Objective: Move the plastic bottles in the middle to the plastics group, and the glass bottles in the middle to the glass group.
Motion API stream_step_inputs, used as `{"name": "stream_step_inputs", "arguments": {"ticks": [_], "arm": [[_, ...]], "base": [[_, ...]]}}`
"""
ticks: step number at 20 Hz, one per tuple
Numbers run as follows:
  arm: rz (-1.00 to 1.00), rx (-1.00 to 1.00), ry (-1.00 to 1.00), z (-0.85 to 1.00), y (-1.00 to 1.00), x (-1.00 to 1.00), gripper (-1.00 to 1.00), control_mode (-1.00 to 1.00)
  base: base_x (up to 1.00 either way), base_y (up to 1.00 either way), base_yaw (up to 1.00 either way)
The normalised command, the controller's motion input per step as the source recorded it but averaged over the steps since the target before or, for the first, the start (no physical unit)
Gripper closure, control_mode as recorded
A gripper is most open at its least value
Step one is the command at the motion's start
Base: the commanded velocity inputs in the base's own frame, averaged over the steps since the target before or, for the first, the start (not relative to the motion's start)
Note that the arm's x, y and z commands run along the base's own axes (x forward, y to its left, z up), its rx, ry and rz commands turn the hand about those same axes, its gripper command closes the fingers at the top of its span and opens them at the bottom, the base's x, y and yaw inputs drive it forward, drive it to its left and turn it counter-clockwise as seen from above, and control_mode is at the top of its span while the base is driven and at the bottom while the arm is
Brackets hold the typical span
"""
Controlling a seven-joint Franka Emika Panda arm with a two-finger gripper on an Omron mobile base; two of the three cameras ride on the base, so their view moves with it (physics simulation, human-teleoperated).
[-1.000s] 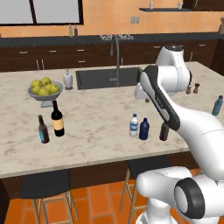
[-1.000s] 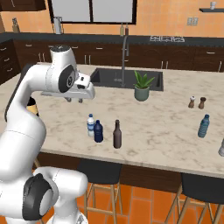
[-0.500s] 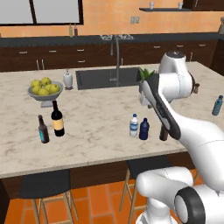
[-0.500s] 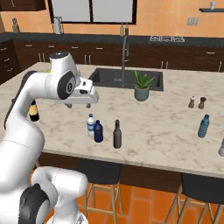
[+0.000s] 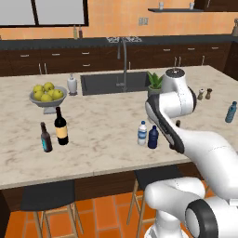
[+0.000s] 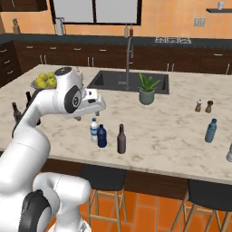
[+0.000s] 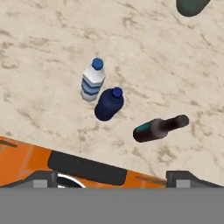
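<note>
Three bottles stand together at the middle of the island's front edge. The clear plastic bottle (image 6: 94, 130) (image 5: 142, 133) (image 7: 92, 80) has a blue label, and the navy plastic bottle (image 6: 102, 136) (image 5: 153, 137) (image 7: 109, 103) is right beside it. The slender brown glass bottle (image 6: 121, 139) (image 7: 160, 128) stands apart to the right. My gripper (image 6: 89, 115) (image 7: 113, 176) hangs open above and behind them, holding nothing. Far right stands the teal-blue bottle (image 6: 210, 130) (image 5: 230, 112). On the left are the black wine bottle (image 5: 61, 126) and the small brown teal-labelled bottle (image 5: 45, 137).
A sink (image 5: 111, 82) with a tall tap lies behind the bottles. A potted plant (image 6: 147, 89) and two shakers (image 6: 203, 106) stand to the right. A fruit bowl (image 5: 46, 95) and a soap dispenser (image 5: 72, 84) are at the left. Stools stand below the island's front edge.
The arm has swung its hand lower and toward the island's front edge, nearer the three middle bottles. The bottles have not moved.
</note>
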Motion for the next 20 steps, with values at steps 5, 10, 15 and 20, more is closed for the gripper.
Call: {"name": "stream_step_inputs", "arguments": {"ticks": [5, 10, 15, 20], "arm": [[0.18, 0.00, -0.02, -0.23, -0.05, 0.36, -1.00, -1.00], [0.09, 0.00, -0.01, -0.33, 0.00, 0.34, -1.00, -1.00], [0.00, 0.03, 0.06, -0.35, 0.00, 0.37, -1.00, -1.00], [0.00, 0.05, 0.10, -0.32, -0.01, 0.12, -1.00, -1.00]], "base": [[0.00, 0.00, 0.00], [0.00, 0.00, 0.00], [0.00, 0.00, 0.00], [0.00, 0.00, 0.00]]}}
